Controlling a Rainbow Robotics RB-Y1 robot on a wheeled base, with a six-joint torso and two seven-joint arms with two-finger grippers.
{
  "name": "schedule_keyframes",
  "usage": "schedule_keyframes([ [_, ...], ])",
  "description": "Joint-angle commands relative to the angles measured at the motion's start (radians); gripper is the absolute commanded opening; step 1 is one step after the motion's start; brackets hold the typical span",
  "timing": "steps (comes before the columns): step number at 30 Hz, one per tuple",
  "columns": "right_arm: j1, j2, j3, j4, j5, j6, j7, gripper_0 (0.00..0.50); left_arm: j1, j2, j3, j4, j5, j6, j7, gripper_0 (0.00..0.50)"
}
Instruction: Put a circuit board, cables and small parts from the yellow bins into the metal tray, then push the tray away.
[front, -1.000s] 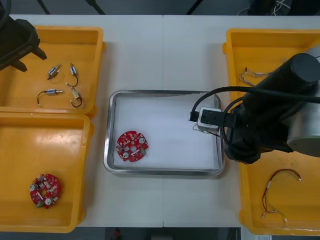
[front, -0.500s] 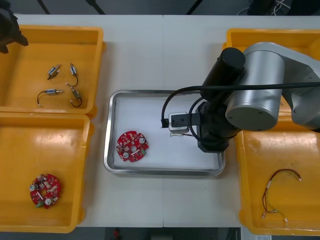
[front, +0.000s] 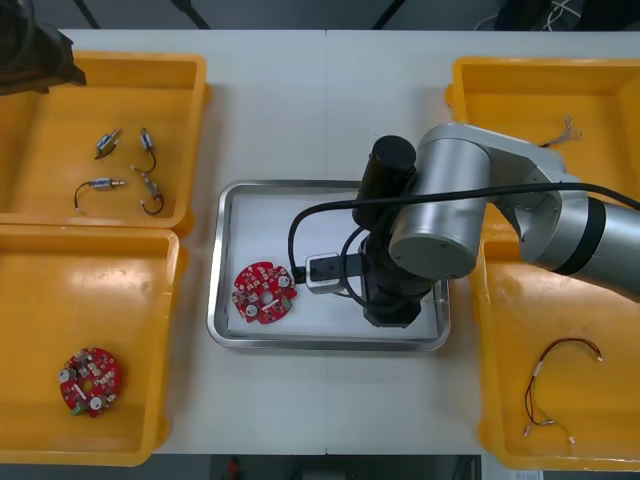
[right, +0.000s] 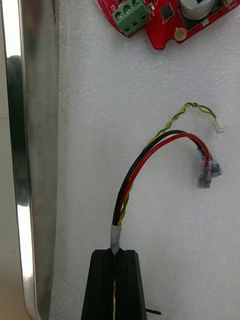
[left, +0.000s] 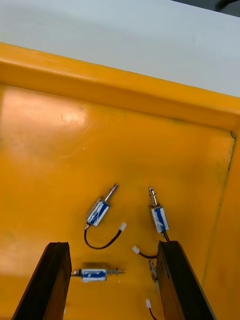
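My right gripper (right: 118, 261) is shut on a red and yellow cable (right: 150, 159). The cable's free ends curl over the white floor of the metal tray (right: 20, 125), just short of a round red circuit board (right: 165, 17). From above, the right gripper (front: 312, 274) hangs low over the tray (front: 330, 186), right of the board (front: 264, 293). My left gripper (left: 114, 280) is open above several small metal parts (left: 98, 212) in the far left yellow bin (left: 75, 80). It sits at that bin's far corner (front: 35, 55).
A second circuit board (front: 90, 381) lies in the near left bin (front: 170, 300). Another red and yellow cable (front: 560, 385) lies in the near right bin (front: 485, 400). A thin cable (front: 562, 134) rests in the far right bin (front: 470, 75), mostly behind my right arm.
My right arm has swung left from the right bins across the tray toward the board, carrying the cable. The left gripper has shifted slightly over the far left bin.
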Motion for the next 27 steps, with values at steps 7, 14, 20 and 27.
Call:
schedule_keyframes([
  [7,-0.036,0.055,0.047,0.011,0.029,-0.009,0.016,0.021,-0.139,-0.083,-0.106,0.204,-0.006,-0.107,-0.178,0.5],
  [14,-0.037,0.045,0.043,-0.001,0.032,-0.009,0.004,0.476,-0.139,-0.138,-0.123,0.285,-0.023,-0.147,-0.246,0.5],
  [20,-0.036,0.012,0.024,-0.046,0.031,-0.006,-0.008,0.5,-0.139,-0.155,-0.216,0.331,-0.008,-0.211,-0.327,0.5],
  [27,-0.034,-0.038,-0.047,-0.138,0.014,0.06,-0.099,0.5,-0.139,-0.18,-0.292,0.374,-0.006,-0.251,-0.335,0.5],
])
